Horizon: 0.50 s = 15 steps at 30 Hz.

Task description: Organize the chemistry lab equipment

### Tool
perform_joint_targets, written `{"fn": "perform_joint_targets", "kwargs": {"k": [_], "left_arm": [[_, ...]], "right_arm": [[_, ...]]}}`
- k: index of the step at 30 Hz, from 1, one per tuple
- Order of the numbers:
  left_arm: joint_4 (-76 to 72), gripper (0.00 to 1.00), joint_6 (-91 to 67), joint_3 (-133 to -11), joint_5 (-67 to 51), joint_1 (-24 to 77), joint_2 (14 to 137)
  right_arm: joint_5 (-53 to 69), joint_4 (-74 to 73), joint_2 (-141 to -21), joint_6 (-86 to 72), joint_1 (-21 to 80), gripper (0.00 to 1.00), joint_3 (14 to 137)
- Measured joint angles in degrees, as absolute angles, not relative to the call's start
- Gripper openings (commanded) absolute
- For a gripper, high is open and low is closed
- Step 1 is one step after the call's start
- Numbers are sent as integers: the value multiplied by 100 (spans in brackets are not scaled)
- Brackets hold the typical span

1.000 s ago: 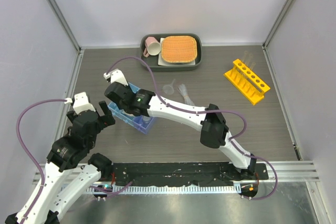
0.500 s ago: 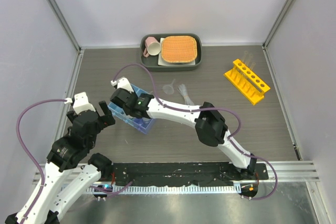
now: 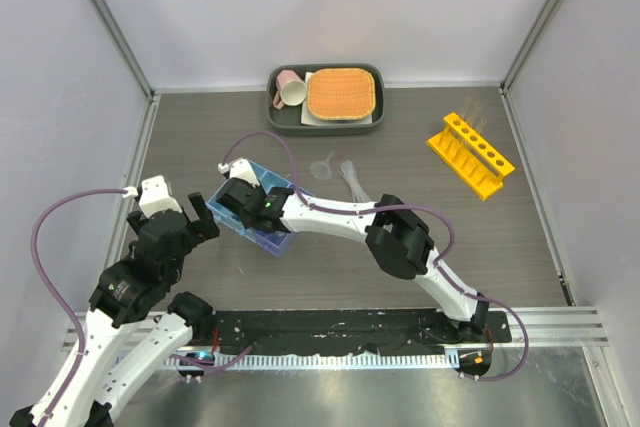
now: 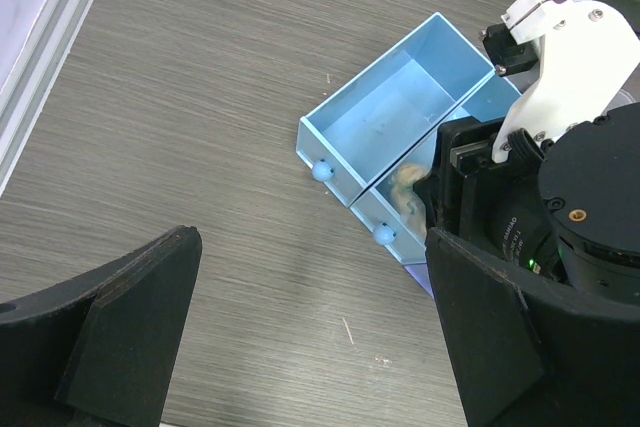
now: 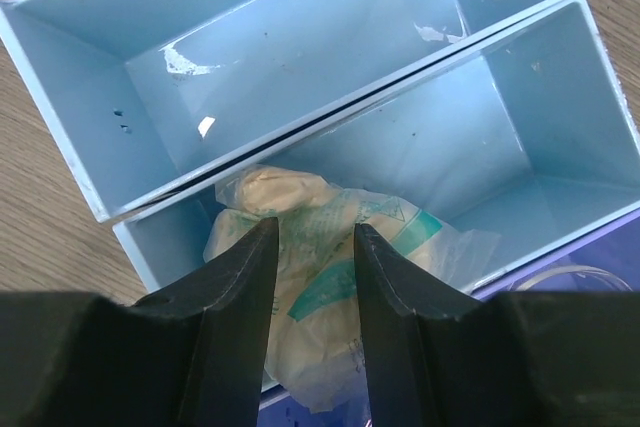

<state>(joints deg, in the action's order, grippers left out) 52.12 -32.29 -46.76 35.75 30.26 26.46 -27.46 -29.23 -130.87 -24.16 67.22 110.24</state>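
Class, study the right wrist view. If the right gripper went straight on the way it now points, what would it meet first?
The crumpled cream packet in the middle compartment of the blue tray, directly ahead of the right gripper. Whether the jaws already touch it is unclear.

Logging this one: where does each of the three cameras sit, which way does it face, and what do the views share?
Top external: above and behind the bases, looking down on the grey wood-grain table; left arm and right arm show.
Left wrist: on the left arm, facing down at the blue translucent three-compartment tray; the open left tool frames the bottom.
Right wrist: close above that tray; the right tool sits over a crumpled cream packet.
Shared: both wrist views show tray and packet.
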Motion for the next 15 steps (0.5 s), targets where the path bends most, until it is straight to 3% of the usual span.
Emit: {"fn": "perform_joint_targets", "kwargs": {"k": [15], "left_arm": [[5212, 100, -3229, -4676, 3577, 3026, 2646]], "right_arm": [[-2681, -3553, -13386, -2263, 6711, 43, 11799]]}}
